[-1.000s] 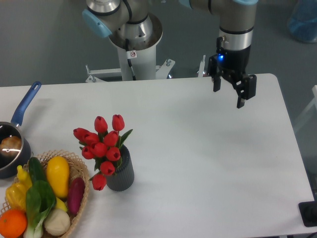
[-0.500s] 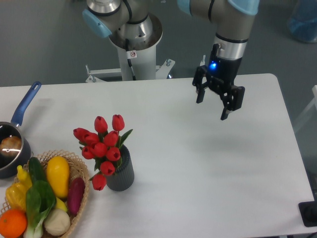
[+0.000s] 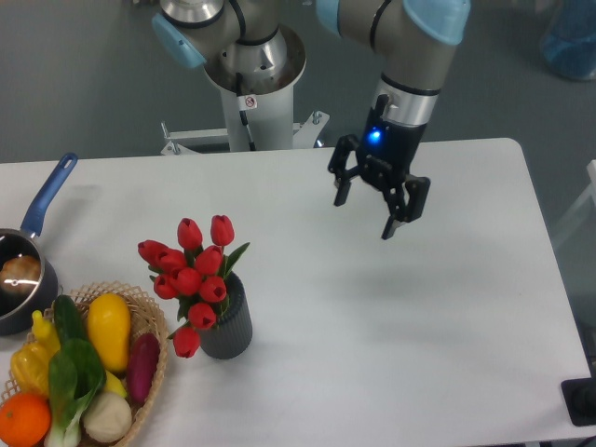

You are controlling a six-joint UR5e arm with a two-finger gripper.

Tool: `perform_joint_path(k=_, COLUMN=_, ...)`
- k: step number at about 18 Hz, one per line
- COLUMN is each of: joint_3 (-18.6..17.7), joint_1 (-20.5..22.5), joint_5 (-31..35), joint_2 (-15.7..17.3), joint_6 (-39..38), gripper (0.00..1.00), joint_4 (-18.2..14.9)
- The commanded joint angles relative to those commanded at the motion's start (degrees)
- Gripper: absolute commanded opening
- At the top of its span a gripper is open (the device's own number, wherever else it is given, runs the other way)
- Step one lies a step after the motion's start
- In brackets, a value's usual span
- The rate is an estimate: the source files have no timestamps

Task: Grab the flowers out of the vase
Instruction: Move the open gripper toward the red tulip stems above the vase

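Red tulip flowers (image 3: 191, 279) stand in the ribbed grey vase (image 3: 228, 326); gripper (image 3: 365, 213) fingers apart.

Claw (image 3: 364, 214) spread, well apart from flowers (image 3: 191, 276).

The arm enters from the twelve o'clock edge of the view, its grey links and light blue joint caps crossing the top from the pedestal base toward one o'clock. The last link runs down and slightly toward seven o'clock, ending in a silver wrist ring and a black wrist block with a small blue light glowing on its side. Below that hangs the gripper (image 3: 364, 214), tilted so that it points down toward seven o'clock. Its two black fingers are spread wide apart, one at about nine o'clock of the wrist and the other at about five o'clock, with nothing between the jaws. The gripper hangs in the air above the bench, touching nothing.
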Motion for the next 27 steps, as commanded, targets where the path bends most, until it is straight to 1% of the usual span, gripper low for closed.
perform_joint_path(k=4, joint_3=-0.1, joint_1=-0.1, joint_5=-3.6, joint_2=-1.1, joint_6=0.0, gripper=1.00, joint_4=0.1)
perform_joint_path(k=8, joint_3=-0.1, joint_1=-1.1, joint_5=-3.4, joint_2=-2.1, joint_6=0.0, gripper=1.00, joint_4=0.0)
perform_joint_path(k=12, joint_3=-0.4, joint_1=-3.1, joint_5=-3.7, joint_2=-3.2, joint_6=-0.1, gripper=1.00, joint_4=0.0)
perform_joint_path(k=15, joint_3=-0.9, joint_1=-4.0, joint_5=-4.2, joint_2=-3.3, joint_6=-0.3, gripper=1.00, joint_4=-0.1)
perform_joint_path(k=19, joint_3=-0.8, joint_1=-5.7, joint_5=-5.4, joint_2=-4.3, joint_6=-2.0, gripper=1.00, joint_4=0.0)
perform_joint_path(k=23, joint_3=-0.7, joint_1=-6.2, joint_5=-8.7, joint_2=-4.9, joint_6=-7.3, gripper=1.00, joint_4=0.1)
perform_joint_path(k=27, joint_3=-0.5, joint_1=-7.3, joint_5=-9.2, joint_2=-5.6, joint_6=-8.0, gripper=1.00, joint_4=0.1)
